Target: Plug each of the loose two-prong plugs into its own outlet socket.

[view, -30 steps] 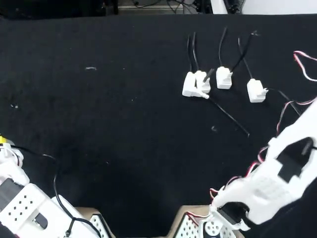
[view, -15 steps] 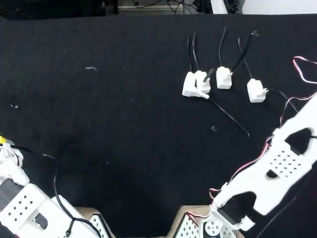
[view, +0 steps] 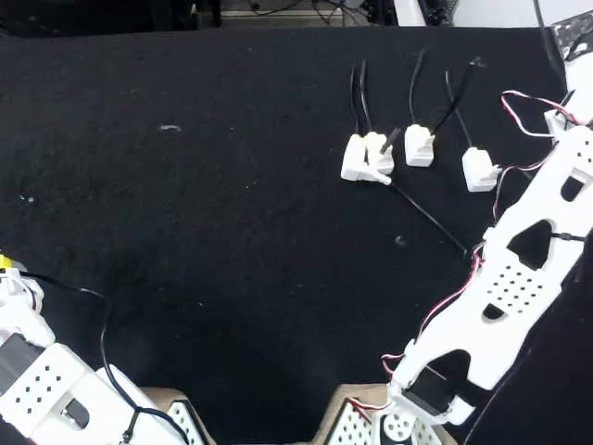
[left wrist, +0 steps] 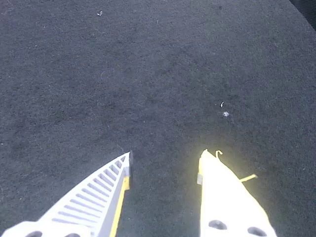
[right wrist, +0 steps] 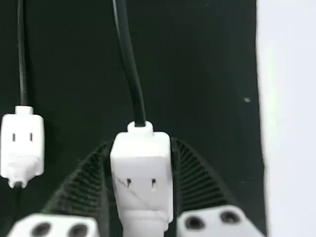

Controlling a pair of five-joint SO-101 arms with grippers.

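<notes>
Sockets first. Three white units lie in a row on the far right part of the black cloth [view: 232, 232], each with a black lead running toward the far edge.
- left unit [view: 366, 158]: two white pieces touching, one tilted.
- middle socket block [view: 419, 146]: alone, just beside the left unit.
- right socket block [view: 479, 170]: a little nearer, close to the right arm [view: 519, 287].

In the right wrist view the right block shows two slots on its face, with a white piece joined at its near end. Whether that is a seated plug cannot be told. A thin black wire [view: 426, 218] lies loose, slanting from the left unit toward the right arm.

Right gripper [right wrist: 139, 144]: black ribbed fingers [right wrist: 197, 177] closed on another white block.
Left gripper [left wrist: 166, 154]: jaws apart over bare cloth, holding nothing.

Room: a broad open stretch of cloth lies left of the units. Just past the held block, a pale strip [right wrist: 286, 123] marks the cloth's edge. The left arm [view: 46, 389] sits at the near left corner.
</notes>
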